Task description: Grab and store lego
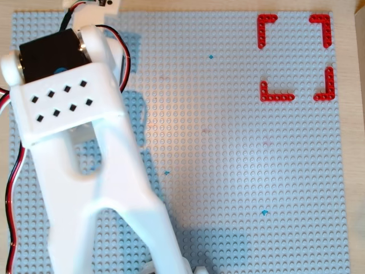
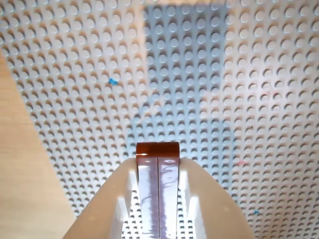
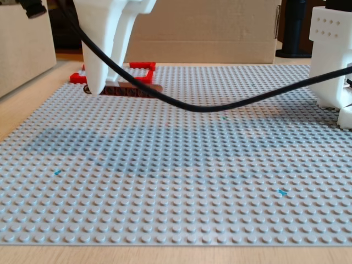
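Note:
In the wrist view my gripper [image 2: 158, 168] is shut on the lego [image 2: 158, 149], a long reddish-brown brick gripped lengthwise between the two pale fingers [image 2: 199, 199], its end sticking out past the tips. It hangs above the grey baseplate [image 2: 249, 74] and throws a shadow on the studs. The fixed view has the gripper [image 3: 107, 88] at the upper left, with the lego [image 3: 137, 88] jutting rightward in front of the red corner pieces [image 3: 140, 69]. From overhead, the white arm [image 1: 68, 108] hides both lego and fingertips.
Several red corner pieces [image 1: 276, 94] mark out a square at the overhead view's top right. A black cable [image 3: 220, 107] sags across the plate. The arm's white base [image 3: 330, 55] stands at the right, and a cardboard box [image 3: 203, 33] behind. Bare wood [image 2: 25, 174] borders the plate.

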Action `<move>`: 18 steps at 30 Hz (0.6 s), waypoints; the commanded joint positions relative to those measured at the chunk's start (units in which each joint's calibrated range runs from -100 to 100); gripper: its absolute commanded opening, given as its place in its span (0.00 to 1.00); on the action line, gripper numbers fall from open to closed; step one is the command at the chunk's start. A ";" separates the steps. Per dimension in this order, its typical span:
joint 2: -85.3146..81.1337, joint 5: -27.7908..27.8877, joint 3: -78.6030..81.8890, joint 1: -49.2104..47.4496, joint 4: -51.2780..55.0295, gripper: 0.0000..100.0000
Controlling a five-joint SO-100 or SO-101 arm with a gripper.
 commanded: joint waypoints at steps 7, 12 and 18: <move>-4.80 1.00 -14.62 0.79 9.77 0.02; -4.29 3.56 -21.79 2.87 15.61 0.02; -4.55 3.82 -22.61 5.09 17.18 0.02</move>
